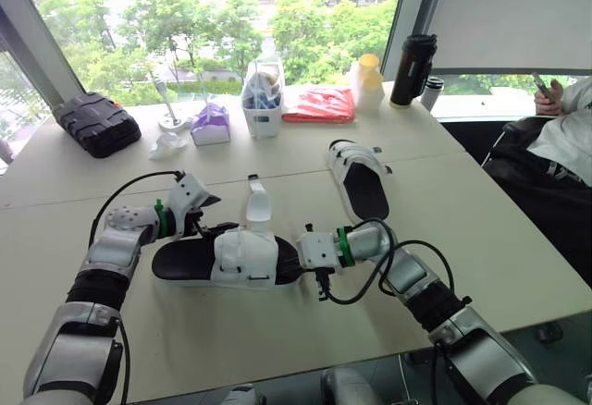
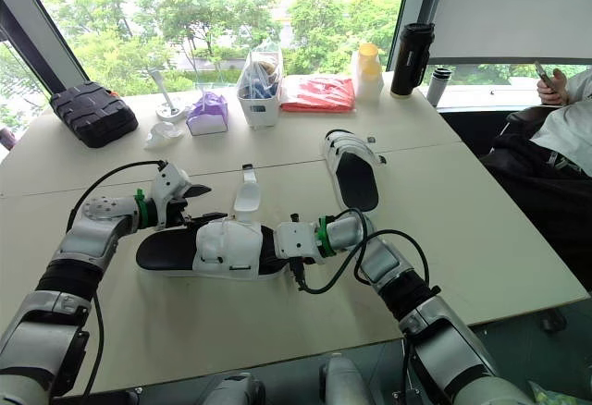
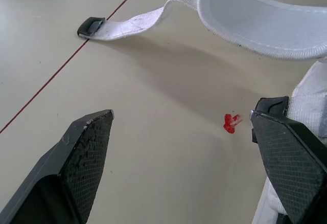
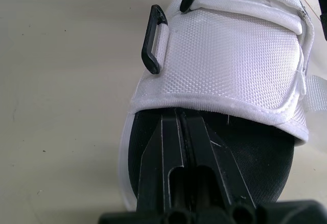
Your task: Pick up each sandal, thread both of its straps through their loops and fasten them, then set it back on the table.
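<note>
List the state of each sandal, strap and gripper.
Near black-soled, white-strapped sandal: lying flat on the beige table.
Its white fabric strap: loose, trailing across the table.
Far matching sandal: lying flat, untouched.
Left gripper: open.
Right gripper: shut, tucked under the near sandal's upper.

Nothing legible anywhere: no text, label, brand, number or sign to be read.
</note>
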Robot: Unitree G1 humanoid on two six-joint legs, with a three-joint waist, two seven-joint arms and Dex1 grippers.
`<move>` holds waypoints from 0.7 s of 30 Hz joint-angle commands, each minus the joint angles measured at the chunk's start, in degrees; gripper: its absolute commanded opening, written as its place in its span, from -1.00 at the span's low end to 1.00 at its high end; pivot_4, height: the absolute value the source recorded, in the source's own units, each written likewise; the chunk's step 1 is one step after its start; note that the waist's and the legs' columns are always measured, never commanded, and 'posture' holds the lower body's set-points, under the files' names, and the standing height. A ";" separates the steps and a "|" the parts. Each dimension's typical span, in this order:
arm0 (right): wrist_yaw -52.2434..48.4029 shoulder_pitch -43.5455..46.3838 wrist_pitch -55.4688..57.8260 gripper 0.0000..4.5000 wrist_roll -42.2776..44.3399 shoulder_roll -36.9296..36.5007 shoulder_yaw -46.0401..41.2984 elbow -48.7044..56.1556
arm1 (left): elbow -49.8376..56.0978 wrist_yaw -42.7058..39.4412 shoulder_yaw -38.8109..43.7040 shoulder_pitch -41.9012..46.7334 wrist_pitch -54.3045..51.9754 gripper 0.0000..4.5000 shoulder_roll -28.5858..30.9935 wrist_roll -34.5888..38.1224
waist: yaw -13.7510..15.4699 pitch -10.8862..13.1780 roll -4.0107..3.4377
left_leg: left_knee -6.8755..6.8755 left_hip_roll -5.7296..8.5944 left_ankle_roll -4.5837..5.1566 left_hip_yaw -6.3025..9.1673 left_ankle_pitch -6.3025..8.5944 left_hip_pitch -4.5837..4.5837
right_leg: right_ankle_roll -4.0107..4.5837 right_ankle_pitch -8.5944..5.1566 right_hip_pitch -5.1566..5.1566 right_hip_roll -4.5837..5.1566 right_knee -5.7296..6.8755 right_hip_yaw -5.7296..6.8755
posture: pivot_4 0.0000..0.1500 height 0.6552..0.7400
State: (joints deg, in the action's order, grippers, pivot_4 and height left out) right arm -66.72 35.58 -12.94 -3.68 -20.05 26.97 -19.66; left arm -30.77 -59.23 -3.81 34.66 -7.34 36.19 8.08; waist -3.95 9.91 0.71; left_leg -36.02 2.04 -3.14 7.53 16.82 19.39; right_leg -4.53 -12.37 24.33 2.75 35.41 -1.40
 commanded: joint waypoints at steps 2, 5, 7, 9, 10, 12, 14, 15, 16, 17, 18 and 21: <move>-0.23 -0.40 1.10 -1.00 -2.00 -0.54 1.25 -1.99 | 4.02 -7.12 -3.28 -4.83 -4.82 0.98 2.70 -0.26 | -0.13 -0.01 -0.03 | 0.01 -0.01 0.01 -0.04 0.01 -0.01 | 0.00 0.00 0.01 0.00 0.00 -0.01 | 1.00 1.00; -0.41 -0.25 0.94 -1.00 -1.97 -0.69 1.14 -1.99 | 7.09 -9.44 -3.34 -6.40 -8.12 0.98 3.44 0.97 | -0.03 -0.04 -0.07 | 0.03 -0.01 0.04 -0.06 0.02 -0.01 | 0.01 -0.01 0.00 0.00 -0.02 -0.03 | 1.00 1.00; -0.68 0.74 1.12 -1.00 -1.55 -0.95 0.40 -1.91 | 9.05 -9.96 -2.91 -7.47 -9.71 0.98 4.07 1.64 | 0.02 -0.04 -0.07 | 0.03 0.02 0.07 -0.06 0.04 0.01 | 0.00 -0.02 0.00 0.03 -0.04 -0.03 | 1.00 1.00; -0.97 1.34 1.28 -1.00 -1.20 -1.11 -0.04 -1.66 | 9.95 -9.63 -2.32 -8.01 -10.58 0.98 4.36 1.91 | 0.06 -0.04 -0.07 | 0.03 0.04 0.07 -0.07 0.04 0.03 | -0.01 -0.02 0.00 0.06 -0.06 -0.04 | 1.00 1.00; -1.10 1.38 1.28 -1.00 -1.09 -1.14 -0.08 -1.42 | 10.08 -9.31 -1.96 -8.10 -10.59 0.98 4.35 1.96 | 0.15 -0.04 -0.07 | 0.03 0.05 0.07 -0.07 0.05 0.03 | -0.01 -0.02 0.00 0.08 -0.08 -0.04 | 1.00 1.00; -1.26 1.40 1.48 -1.00 -0.88 -1.05 -0.05 -0.90 | 9.12 -7.60 -0.90 -7.66 -10.02 0.98 3.93 1.73 | 0.32 -0.03 -0.06 | 0.02 0.07 0.07 -0.06 0.05 0.06 | -0.02 -0.03 0.00 0.09 -0.09 -0.03 | 1.00 1.00; -1.48 1.30 1.56 -1.00 -0.77 -0.95 0.11 -0.43 | 7.46 -6.48 -0.25 -6.96 -9.36 0.98 3.74 1.31 | 0.48 -0.03 -0.06 | 0.02 0.08 0.07 -0.06 0.05 0.06 | -0.02 -0.03 0.00 0.10 -0.09 -0.03 | 1.00 1.00; -1.59 1.20 1.57 -1.00 -0.75 -0.92 0.20 -0.18 | 6.66 -6.10 0.02 -6.72 -8.68 0.98 3.70 1.04 | 0.50 -0.03 -0.06 | 0.01 0.08 0.07 -0.06 0.04 0.06 | -0.02 -0.03 0.00 0.10 -0.09 -0.03 | 1.00 1.00; -1.56 1.02 1.73 -1.00 -0.77 -0.76 0.33 0.17 | 4.88 -4.25 1.36 -5.77 -9.18 0.98 3.05 1.40 | 0.57 -0.03 -0.06 | 0.01 0.08 0.07 -0.06 0.04 0.06 | -0.02 -0.02 0.00 0.10 -0.09 -0.03 | 1.00 1.00; -1.53 0.86 1.88 -1.00 -0.77 -0.60 0.45 0.44 | 3.61 -3.50 2.98 -4.92 -10.46 0.98 2.39 2.82 | 0.60 -0.03 -0.06 | 0.01 0.08 0.07 -0.05 0.04 0.06 | -0.02 -0.02 0.00 0.09 -0.08 -0.03 | 1.00 1.00; -1.51 0.72 1.94 -1.00 -0.79 -0.50 0.57 0.63 | 2.81 -2.94 4.66 -4.20 -12.56 0.98 1.74 4.65 | 0.59 -0.03 -0.05 | 0.00 0.08 0.07 -0.05 0.04 0.05 | -0.02 -0.02 0.00 0.09 -0.07 -0.03 | 1.00 1.00; -1.43 0.31 1.96 -1.00 -0.97 -0.47 0.86 1.09 | 2.64 -2.20 8.94 -3.08 -19.37 0.98 0.31 9.79 | 0.58 -0.01 -0.03 | -0.03 0.06 0.07 0.00 0.04 0.08 | -0.02 -0.02 0.02 0.05 -0.04 0.00 | 1.00 1.00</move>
State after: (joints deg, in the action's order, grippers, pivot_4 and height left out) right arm -67.88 36.85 -11.45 -3.73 -20.85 26.46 -19.39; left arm -28.19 -61.96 2.16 30.20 -23.34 36.44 14.89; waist -3.37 9.90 0.69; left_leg -36.05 2.09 -3.07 7.53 16.87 19.47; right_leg -4.54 -12.39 24.35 2.79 35.38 -1.40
